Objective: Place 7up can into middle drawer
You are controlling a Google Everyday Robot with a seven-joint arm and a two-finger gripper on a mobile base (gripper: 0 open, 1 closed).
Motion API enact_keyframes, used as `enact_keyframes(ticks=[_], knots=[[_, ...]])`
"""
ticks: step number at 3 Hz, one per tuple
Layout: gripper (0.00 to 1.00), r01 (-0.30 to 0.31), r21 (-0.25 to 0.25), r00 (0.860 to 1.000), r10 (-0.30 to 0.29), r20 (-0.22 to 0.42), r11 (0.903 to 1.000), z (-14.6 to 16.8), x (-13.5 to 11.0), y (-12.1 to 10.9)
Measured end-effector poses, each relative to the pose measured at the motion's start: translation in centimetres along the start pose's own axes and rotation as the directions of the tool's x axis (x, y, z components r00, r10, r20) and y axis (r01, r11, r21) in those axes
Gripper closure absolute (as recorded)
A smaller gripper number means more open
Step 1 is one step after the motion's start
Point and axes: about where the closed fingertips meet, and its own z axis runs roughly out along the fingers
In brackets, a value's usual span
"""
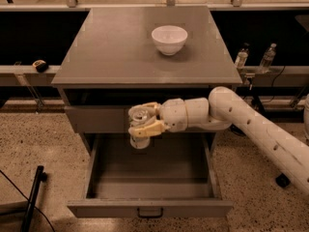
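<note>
My gripper (143,120) is shut on the 7up can (140,128), a small silvery can with a pull-tab top, held upright between the cream fingers (147,128). It hangs above the back left part of the open middle drawer (149,208), a wide deep grey drawer pulled far out with a small dark handle on its front. The drawer's inside shows nothing in it. The white arm reaches in from the right.
A white bowl (169,38) stands on the grey cabinet top (111,52). The closed upper drawer front (94,119) is just behind the can. Two bottles (254,58) stand at the right. A black pole (33,197) lies on the floor at the left.
</note>
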Motion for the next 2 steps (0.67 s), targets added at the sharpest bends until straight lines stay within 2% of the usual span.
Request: enact_keyframes(ticks=[1, 2], knots=[[1.0, -0.062, -0.006, 0.997, 0.061, -0.042, 0.9981, -0.61, 2.06, 4.04], [1.0, -0.076, -0.016, 0.996, 0.075, -0.051, 0.997, -0.46, 2.71, 5.03]])
